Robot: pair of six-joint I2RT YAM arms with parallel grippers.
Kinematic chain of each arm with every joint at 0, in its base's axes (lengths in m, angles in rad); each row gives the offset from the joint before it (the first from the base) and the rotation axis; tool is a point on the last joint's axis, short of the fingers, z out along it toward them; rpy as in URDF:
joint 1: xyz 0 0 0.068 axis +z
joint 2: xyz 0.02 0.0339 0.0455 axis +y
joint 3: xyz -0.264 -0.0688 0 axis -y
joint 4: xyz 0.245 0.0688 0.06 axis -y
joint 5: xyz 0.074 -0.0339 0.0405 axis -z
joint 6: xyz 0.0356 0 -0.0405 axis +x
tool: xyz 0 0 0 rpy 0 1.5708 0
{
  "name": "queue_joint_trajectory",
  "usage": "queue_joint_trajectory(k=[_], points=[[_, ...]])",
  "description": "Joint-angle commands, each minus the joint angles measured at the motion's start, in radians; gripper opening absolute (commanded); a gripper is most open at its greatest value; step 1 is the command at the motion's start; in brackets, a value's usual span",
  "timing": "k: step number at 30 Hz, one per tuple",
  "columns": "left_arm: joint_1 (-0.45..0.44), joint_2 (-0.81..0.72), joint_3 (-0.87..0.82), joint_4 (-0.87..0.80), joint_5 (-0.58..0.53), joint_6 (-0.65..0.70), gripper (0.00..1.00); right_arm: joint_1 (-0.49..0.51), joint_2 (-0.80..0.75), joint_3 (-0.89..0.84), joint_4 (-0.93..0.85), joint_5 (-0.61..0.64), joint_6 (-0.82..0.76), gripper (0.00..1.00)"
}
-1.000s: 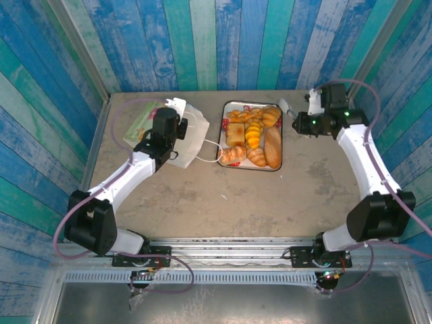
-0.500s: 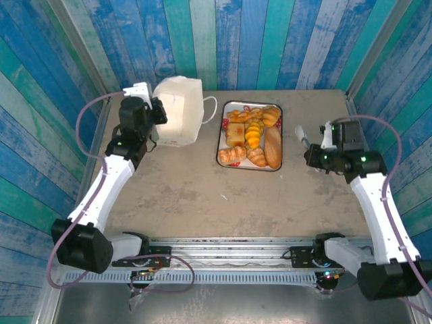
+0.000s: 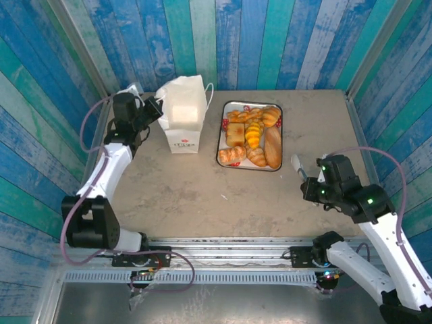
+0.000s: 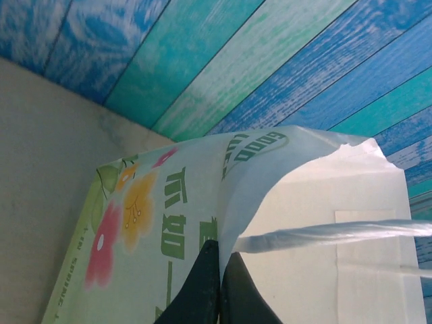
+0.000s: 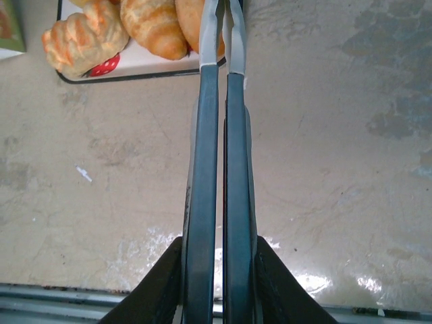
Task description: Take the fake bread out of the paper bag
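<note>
Bread on the tray, bag in hand: fake bread (image 3: 251, 131) lies unpacked while the left gripper (image 3: 151, 112) holds the paper bag (image 3: 182, 118) by its rim.

Nearest, toward the near right corner of the desk (image 3: 202, 192), the right gripper (image 3: 306, 187) hangs with its fingers closed on a pair of tongs. Farther back, right of centre by the far edge, rolls, toast and a loaf crowd a strawberry-printed tray (image 3: 220, 143). Just left of it and apart from it, by the far edge, the bag is upright with its mouth open. The left gripper is clamped on its top edge from the far left corner, a pinch that likely keeps the light bag from toppling. The task looks barely begun.
</note>
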Motion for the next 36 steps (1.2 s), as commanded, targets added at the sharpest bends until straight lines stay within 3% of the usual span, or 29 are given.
queue_joint_trajectory(k=[1, 16, 19, 21, 24, 32, 36], points=[[0.026, 0.081, 0.045, 0.084, 0.133, -0.136, 0.0, 0.056, -0.023, -0.002, -0.023, 0.061, 0.096, 0.23], [0.036, 0.244, 0.152, 0.11, 0.143, -0.185, 0.09, 0.321, 0.103, -0.084, 0.101, 0.161, 0.227, 0.22], [0.036, 0.236, 0.156, 0.101, 0.137, -0.184, 0.22, 0.341, 0.132, -0.086, 0.13, 0.164, 0.231, 0.21], [0.038, 0.226, 0.158, 0.085, 0.134, -0.175, 0.44, 0.345, 0.144, -0.086, 0.146, 0.166, 0.23, 0.21], [0.038, 0.21, 0.15, 0.071, 0.134, -0.162, 0.6, 0.345, 0.144, -0.085, 0.157, 0.169, 0.226, 0.21], [0.038, 0.178, 0.134, 0.037, 0.165, -0.136, 0.78, 0.345, 0.119, -0.088, 0.158, 0.184, 0.226, 0.21], [0.037, 0.165, 0.137, 0.004, 0.162, -0.118, 0.82, 0.345, 0.118, -0.083, 0.164, 0.184, 0.218, 0.21]])
